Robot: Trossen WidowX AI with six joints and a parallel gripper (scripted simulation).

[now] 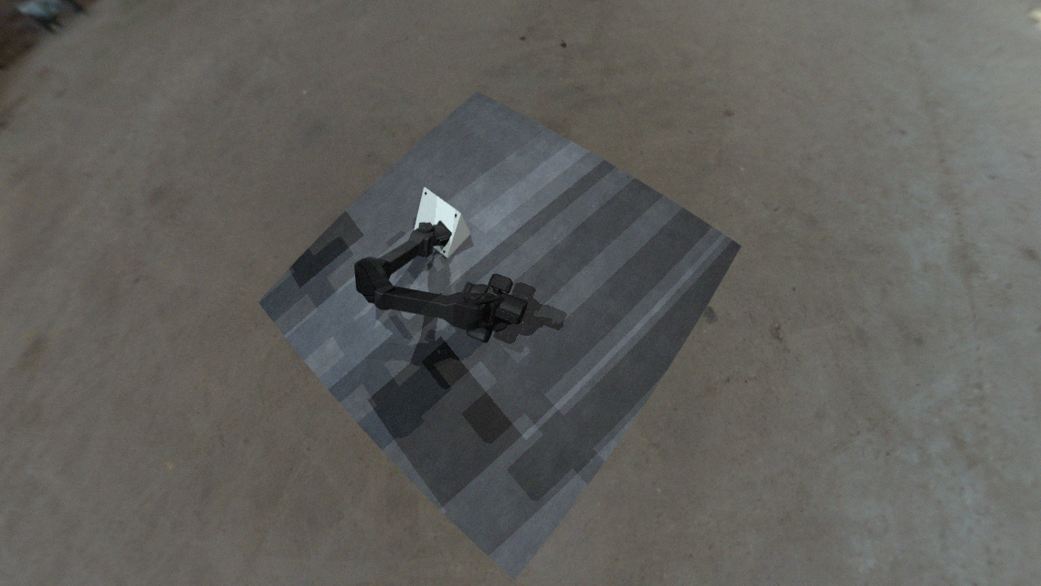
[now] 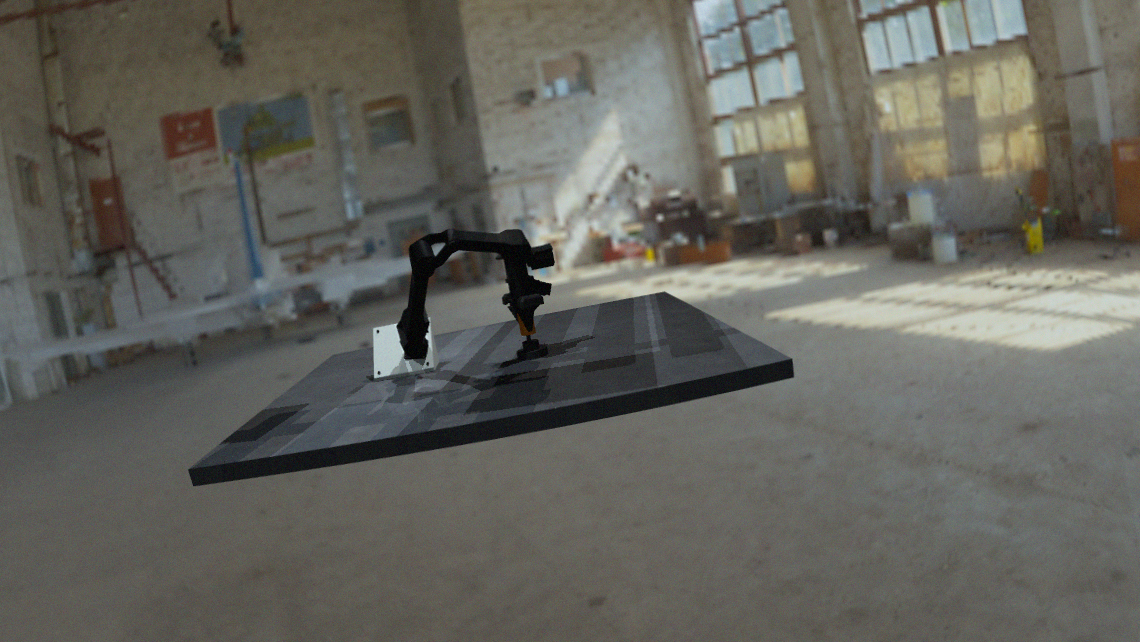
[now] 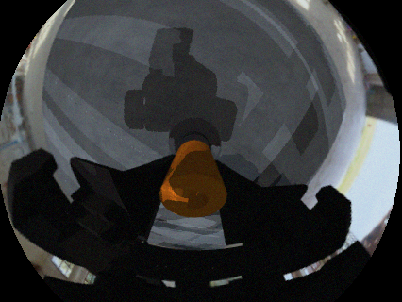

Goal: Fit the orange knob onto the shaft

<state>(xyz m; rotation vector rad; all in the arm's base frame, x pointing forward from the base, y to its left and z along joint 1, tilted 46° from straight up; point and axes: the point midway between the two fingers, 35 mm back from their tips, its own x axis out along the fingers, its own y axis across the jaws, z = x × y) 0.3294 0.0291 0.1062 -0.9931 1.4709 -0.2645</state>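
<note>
The orange knob (image 2: 526, 328) (image 3: 193, 189) is upright between the fingers of my gripper (image 2: 525, 320) (image 3: 193, 160), which is shut on it. The dark round pedestal (image 2: 532, 350) (image 3: 212, 133) stands on the table straight below the knob. A short piece of the dark shaft (image 2: 528, 339) shows between the knob's lower end and the pedestal, so the knob is not against the pedestal. The knob's lower end meets the top of the visible shaft; whether the shaft is inside the hole cannot be told. Both flat sides are hidden. In the top view the arm hides knob and pedestal.
The arm's base stands by a white angled bracket (image 1: 461, 231) (image 2: 388, 350) on the patterned dark table (image 1: 583, 305) (image 2: 638, 382). Dark shadows of the arm and gripper lie around the pedestal. The table's edges are well away from the pedestal.
</note>
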